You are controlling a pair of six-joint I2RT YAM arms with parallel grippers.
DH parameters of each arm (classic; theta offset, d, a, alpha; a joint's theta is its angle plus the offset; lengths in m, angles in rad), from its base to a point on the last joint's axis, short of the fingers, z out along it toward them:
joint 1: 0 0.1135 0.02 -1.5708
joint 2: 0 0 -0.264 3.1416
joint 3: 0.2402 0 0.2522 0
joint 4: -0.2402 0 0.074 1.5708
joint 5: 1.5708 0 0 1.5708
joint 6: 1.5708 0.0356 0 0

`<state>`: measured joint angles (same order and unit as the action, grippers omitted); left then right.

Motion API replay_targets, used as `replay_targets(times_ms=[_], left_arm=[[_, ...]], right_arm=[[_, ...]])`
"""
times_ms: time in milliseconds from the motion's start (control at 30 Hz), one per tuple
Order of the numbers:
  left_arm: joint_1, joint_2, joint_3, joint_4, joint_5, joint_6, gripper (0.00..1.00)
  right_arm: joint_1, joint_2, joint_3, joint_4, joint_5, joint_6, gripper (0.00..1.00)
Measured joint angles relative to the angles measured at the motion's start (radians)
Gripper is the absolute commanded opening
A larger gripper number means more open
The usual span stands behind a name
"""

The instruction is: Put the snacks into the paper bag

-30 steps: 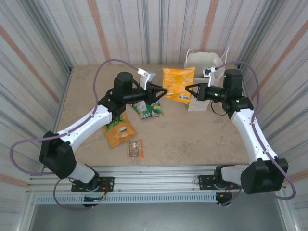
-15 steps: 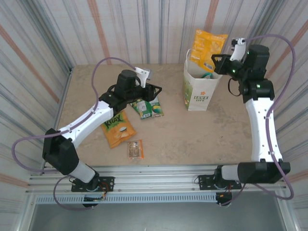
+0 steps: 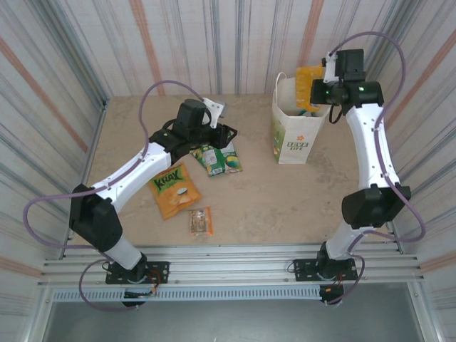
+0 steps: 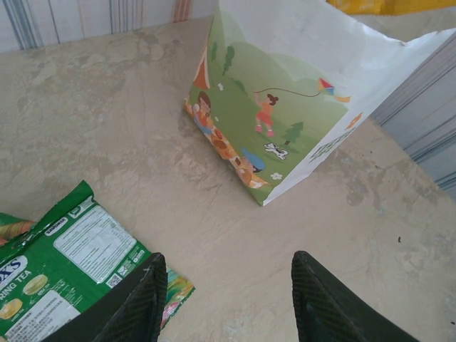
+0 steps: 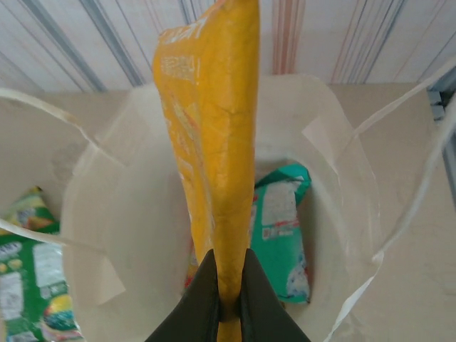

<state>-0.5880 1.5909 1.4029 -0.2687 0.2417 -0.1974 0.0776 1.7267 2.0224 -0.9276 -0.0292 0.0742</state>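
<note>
As the right arm reaches high over the white upright paper bag (image 3: 293,142), we can see why the flat orange-yellow crinkly packet (image 5: 214,142) hangs edge-on: turned narrow like that, it lines up with the bag's open mouth and should slip down between the walls without catching the thin handles. The right gripper (image 5: 228,299) is clenched tight on one end of that packet, jaws nearly together with only the foil between them, and the packet sticks out at a slant over the opening. Down inside the bag a teal packet (image 5: 281,228) lies against the far wall, so we judge the job partly done.

Over on the other side, the left gripper (image 4: 226,285) hovers well above the table (image 3: 285,199), jaws about half apart and holding nothing, right above the green printed packet (image 4: 78,256). That looks like a line-up for the next pick. An orange packet with green lettering (image 3: 174,189) and a small clear packet with brownish contents (image 3: 201,221) wait on the table nearer the arm bases, well apart from the bag.
</note>
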Motion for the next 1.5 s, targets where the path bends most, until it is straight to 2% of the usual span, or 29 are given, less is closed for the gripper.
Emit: replay_targets(times_ms=[233, 333, 400, 800, 1033, 1200, 1500], left_arm=[[0.007, 0.001, 0.0, -0.001, 0.0, 0.0, 0.5], [0.012, 0.001, 0.0, -0.006, 0.0, 0.0, 0.5], [0.014, 0.001, 0.0, -0.012, 0.0, 0.0, 0.5], [0.019, -0.05, -0.027, -0.063, -0.005, -0.02, 0.51], [0.02, -0.106, -0.087, -0.123, -0.008, -0.075, 0.51], [0.031, -0.164, -0.164, -0.182, -0.016, -0.138, 0.54], [0.086, -0.339, -0.341, -0.259, -0.021, -0.252, 0.61]], right_arm=[[0.029, 0.123, 0.122, -0.132, 0.08, -0.059, 0.13], [0.029, 0.157, 0.151, -0.175, 0.093, -0.066, 0.31], [0.029, 0.168, 0.166, -0.194, 0.098, -0.073, 0.38], [0.073, 0.126, 0.164, -0.24, 0.112, -0.082, 0.41], [0.19, -0.111, -0.038, -0.169, 0.084, -0.05, 0.42], [0.313, -0.295, -0.286, -0.037, 0.033, 0.003, 0.44], [0.535, -0.359, -0.555, 0.176, -0.025, 0.117, 0.44]])
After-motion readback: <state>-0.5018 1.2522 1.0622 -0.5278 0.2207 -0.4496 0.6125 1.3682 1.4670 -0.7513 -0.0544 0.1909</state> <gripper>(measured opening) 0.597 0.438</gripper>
